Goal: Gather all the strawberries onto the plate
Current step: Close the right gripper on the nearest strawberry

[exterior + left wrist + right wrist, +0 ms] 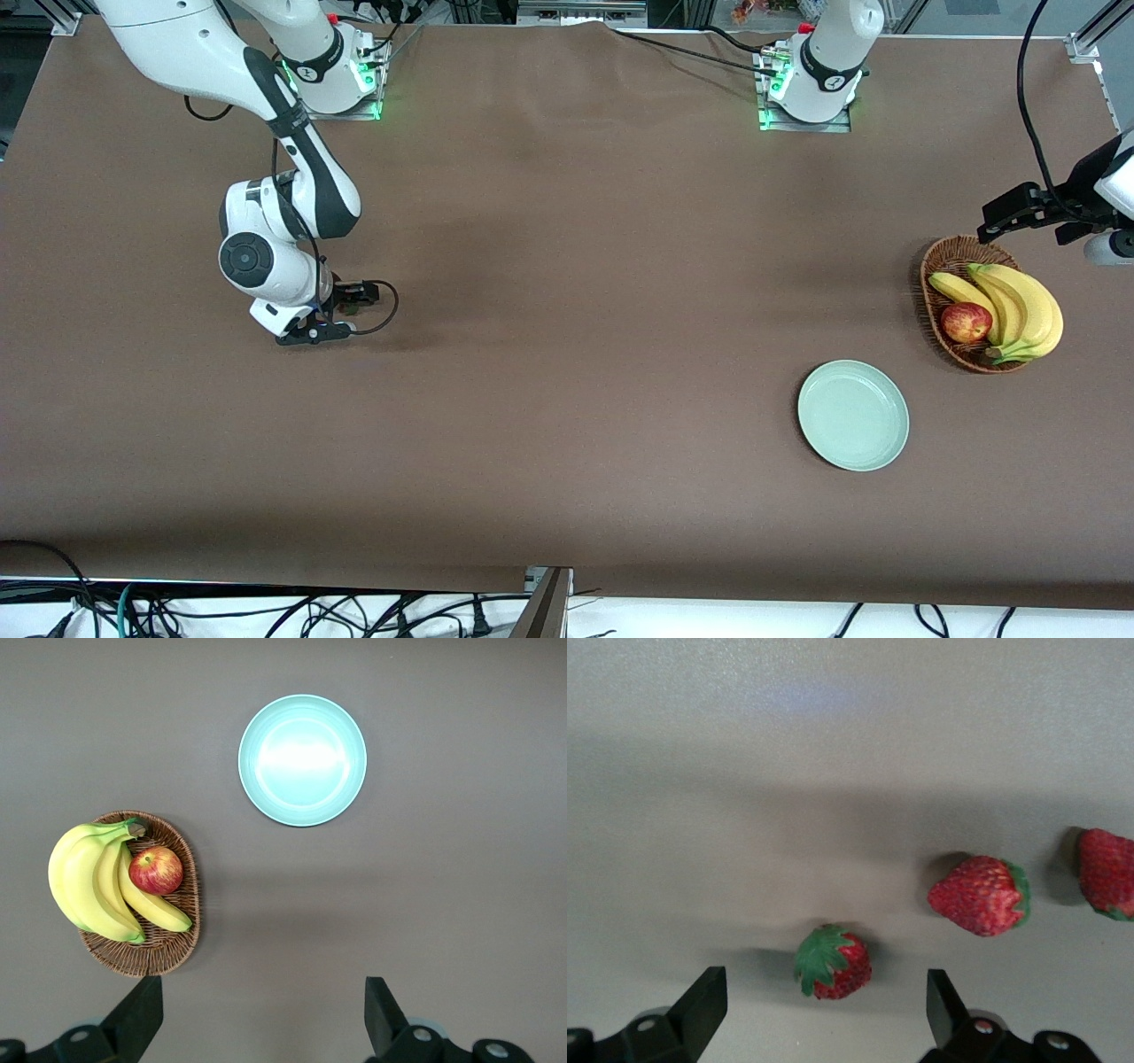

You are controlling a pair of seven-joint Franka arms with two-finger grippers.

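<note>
Nothing is collected yet, so the whole job is left to do. The right gripper [819, 1014] is down low over the table at the right arm's end, jaws spread wide with nothing in them. Closest to it, one strawberry [832, 962] with its green cap showing sits on the cloth right in the gap between the two fingers, so that one looks like the first pick, though it isn't pinched yet. A second strawberry [980, 895] lies a bit further out, past the line of one finger, and a third strawberry [1106, 873] is off beyond that, only partly in frame. All three are apart from each other.

The left gripper [261, 1014] hangs up high at the left arm's end, jaws spread and empty too, just waiting. Further out from its jaws sits the basket [173, 904] with the bananas [89, 881] and the apple [156, 870], and past that the plate [302, 760], bare, no berries in it. So it's zero of three, and the plate sits well apart from the berries.
</note>
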